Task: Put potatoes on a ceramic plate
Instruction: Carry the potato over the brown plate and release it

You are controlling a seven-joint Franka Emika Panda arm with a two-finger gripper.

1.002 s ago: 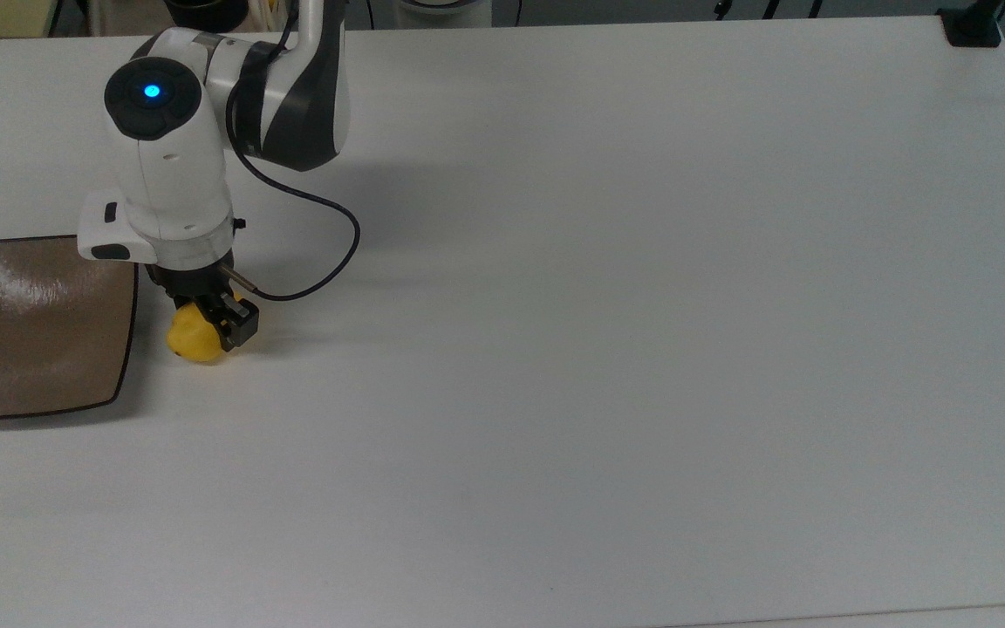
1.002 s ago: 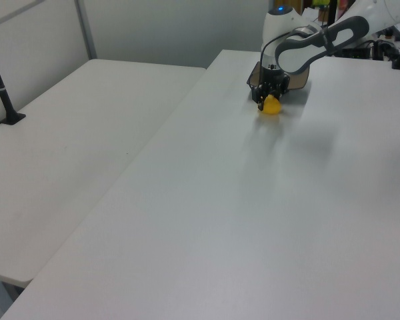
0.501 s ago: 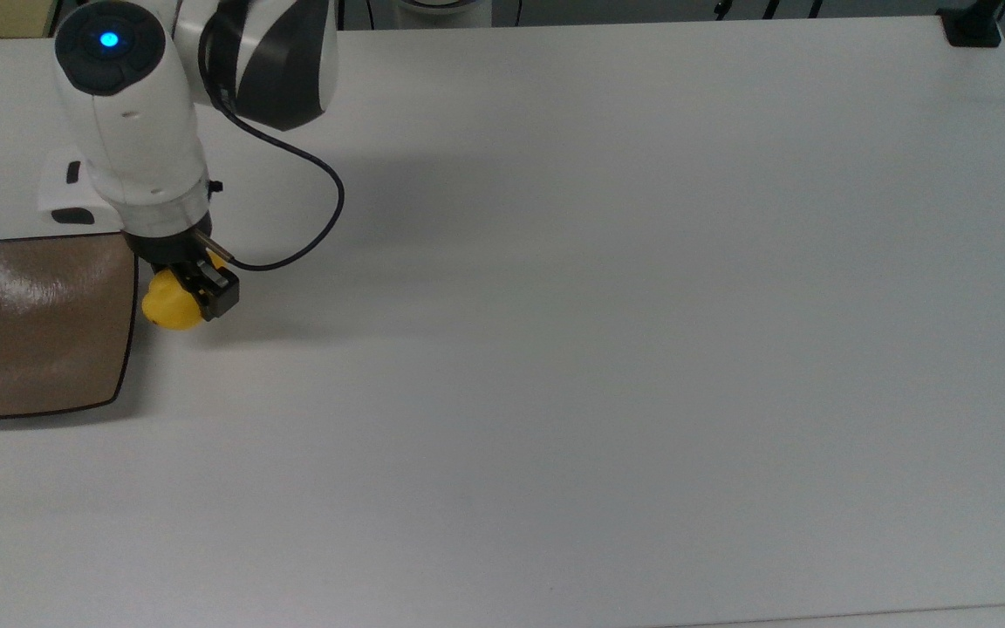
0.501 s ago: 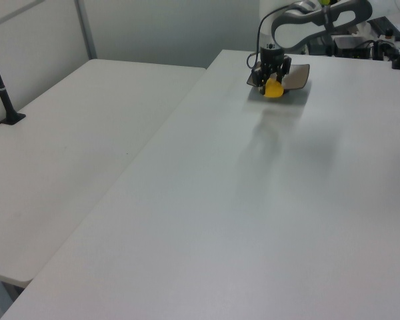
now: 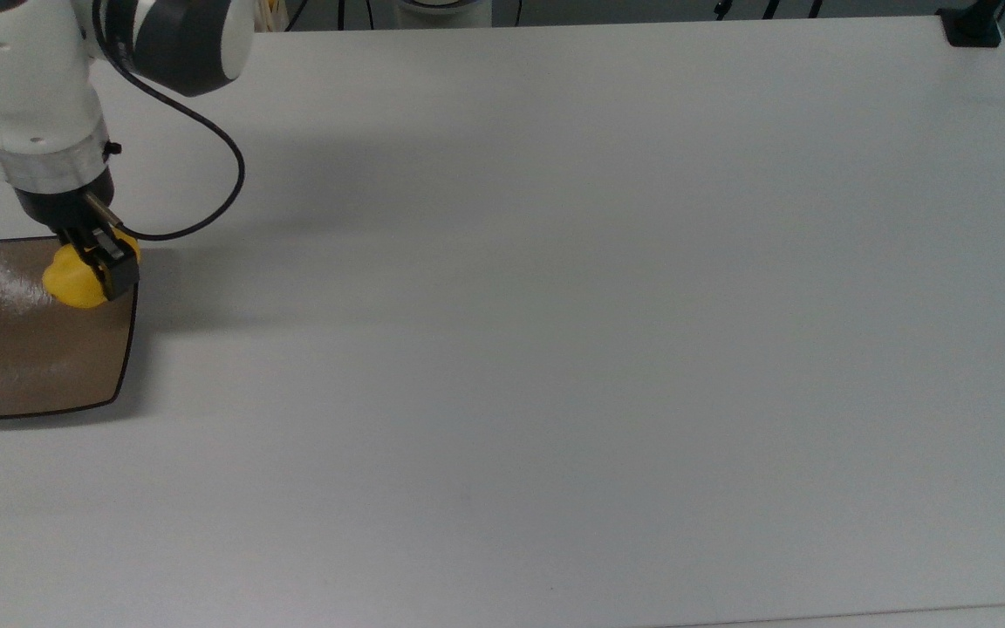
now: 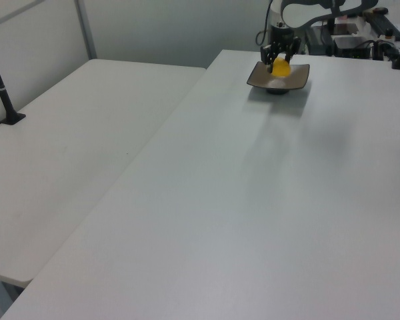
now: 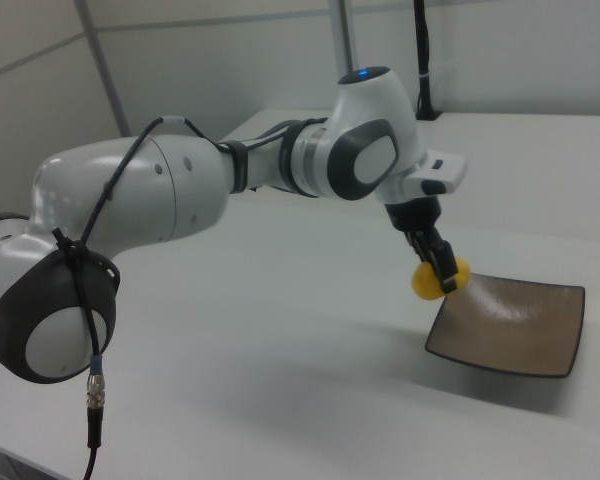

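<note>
Bench (image 5: 555,349): white, bare across its near stretch.
Plate (image 5: 23,358): brown, square, at the far end in the left view.
Potato (image 5: 71,281): yellow, above the plate's edge, lifted.
Pincer (image 5: 94,262): clamped around the potato.

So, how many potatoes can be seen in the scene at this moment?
1. The potato is held in the gripper, in the air above the brown plate, near the plate's corner at the top view's upper right.
</note>
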